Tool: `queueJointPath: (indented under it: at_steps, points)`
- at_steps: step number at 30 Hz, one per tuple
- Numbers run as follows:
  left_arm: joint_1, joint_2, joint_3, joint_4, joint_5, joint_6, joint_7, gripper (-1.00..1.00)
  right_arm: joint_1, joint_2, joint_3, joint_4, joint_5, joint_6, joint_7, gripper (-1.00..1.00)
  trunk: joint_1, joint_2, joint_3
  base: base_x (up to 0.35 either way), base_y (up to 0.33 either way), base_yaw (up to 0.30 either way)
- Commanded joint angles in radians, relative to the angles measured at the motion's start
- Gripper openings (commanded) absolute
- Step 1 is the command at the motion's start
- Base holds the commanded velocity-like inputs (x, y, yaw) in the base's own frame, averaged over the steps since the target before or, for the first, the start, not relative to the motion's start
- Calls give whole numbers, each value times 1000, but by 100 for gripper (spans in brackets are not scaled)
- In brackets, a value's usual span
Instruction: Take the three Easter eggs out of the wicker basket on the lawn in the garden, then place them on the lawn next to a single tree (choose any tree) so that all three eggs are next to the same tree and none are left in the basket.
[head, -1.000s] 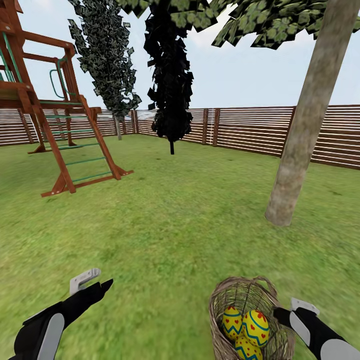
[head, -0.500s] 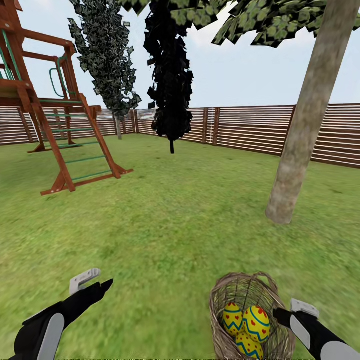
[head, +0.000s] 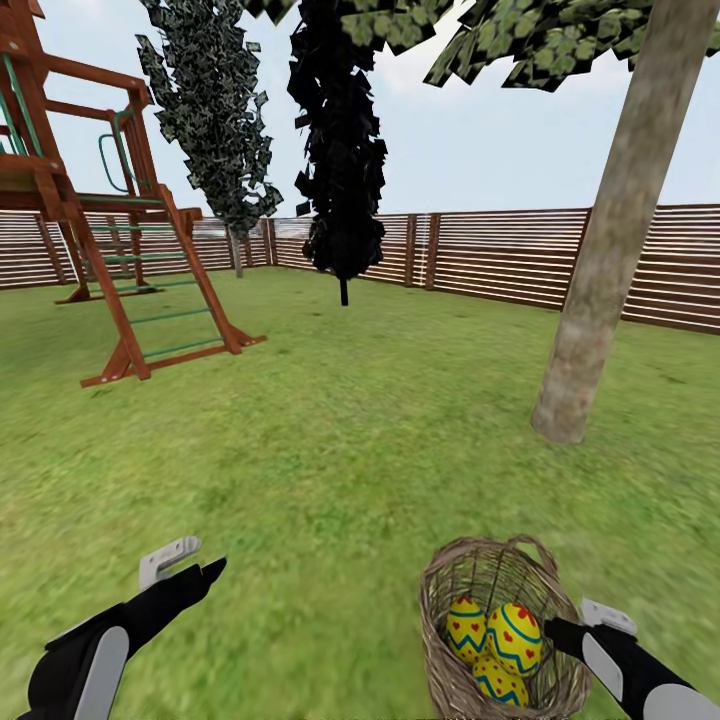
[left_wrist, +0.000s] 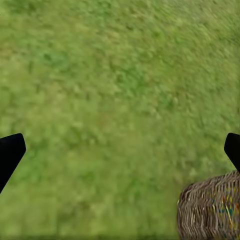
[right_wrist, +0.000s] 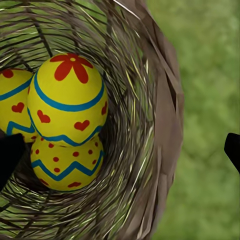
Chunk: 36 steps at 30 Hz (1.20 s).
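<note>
The wicker basket (head: 455, 585) stands on the lawn (head: 330, 470) at the near right, and the same basket (left_wrist: 210, 212) shows in the left wrist view. Three yellow Easter eggs lie inside: one with hearts (head: 466, 628), one with a red flower (head: 514, 638), one with dots (head: 497, 678). My right gripper (head: 582, 622) is open just right of the basket's rim. In the right wrist view the right gripper (right_wrist: 120, 150) straddles the basket's wall (right_wrist: 162, 125), over the flower egg (right_wrist: 67, 100), the dotted egg (right_wrist: 65, 162) and the heart egg (right_wrist: 12, 107). My left gripper (head: 190, 565) hangs open over bare grass; the left gripper (left_wrist: 120, 150) holds nothing.
A thick pale tree trunk (head: 600, 260) rises from the grass beyond the basket, to the right. A black conifer (head: 340, 150) stands farther back, a red-brown play tower (head: 100, 250) at the left. A slatted wooden fence (head: 500, 255) closes the yard.
The whole picture has slid slightly upward, so the camera moved. Both arms keep their places in the view; the basket now sits a little higher beside the right gripper.
</note>
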<state>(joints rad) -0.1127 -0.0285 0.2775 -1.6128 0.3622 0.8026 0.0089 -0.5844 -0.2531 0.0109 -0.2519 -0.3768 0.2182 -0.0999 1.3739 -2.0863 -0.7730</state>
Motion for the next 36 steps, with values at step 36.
queueJointPath:
  at_steps: [36]
  points:
    - [-1,-1,17,-1,6,6,0,100,0,-35,1,-2,-7,4,-6,100,80,-148,-67,0,0,0]
